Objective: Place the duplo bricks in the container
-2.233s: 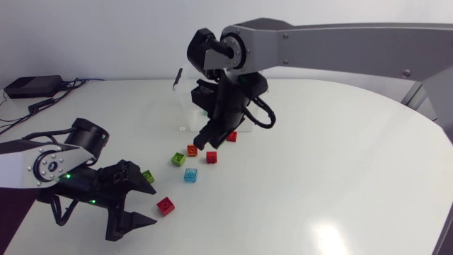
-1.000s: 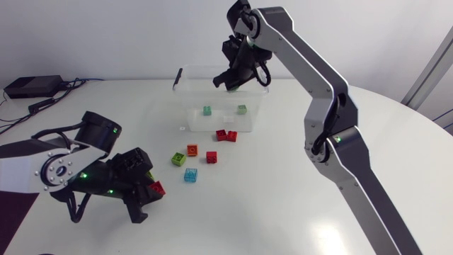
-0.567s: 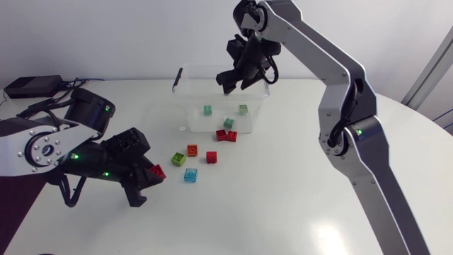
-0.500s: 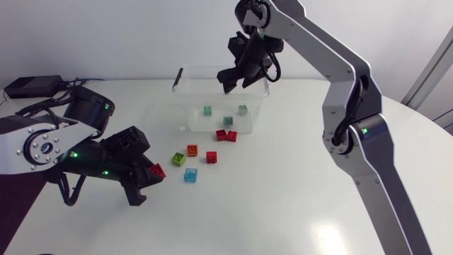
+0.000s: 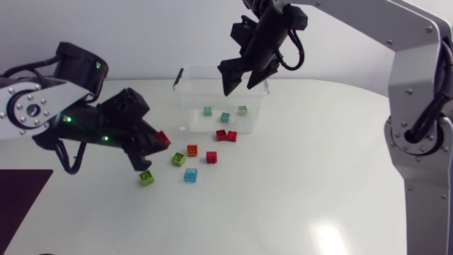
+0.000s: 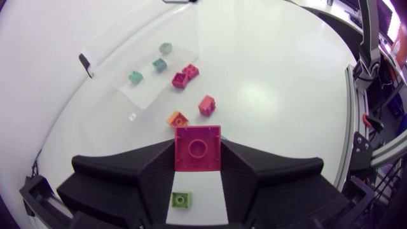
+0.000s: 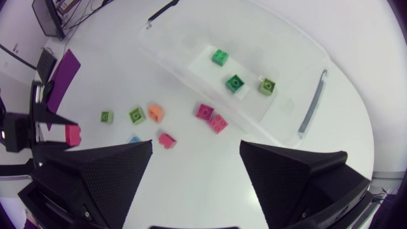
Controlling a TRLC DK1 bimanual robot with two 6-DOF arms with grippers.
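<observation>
Your left gripper is clamped on the red brick. Lift it over the container wall by the table's far edge, then let go.

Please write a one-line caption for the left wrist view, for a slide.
Left gripper holds a red brick above the table, a green brick below it and the clear container ahead.

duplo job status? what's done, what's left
Done: three green bricks lie in the container. In hand: the left gripper is shut on a red brick, held above the table; the right gripper hangs open and empty over the container. Left: seven loose bricks on the table, among them a red pair that seems just outside the container's front wall.
</observation>
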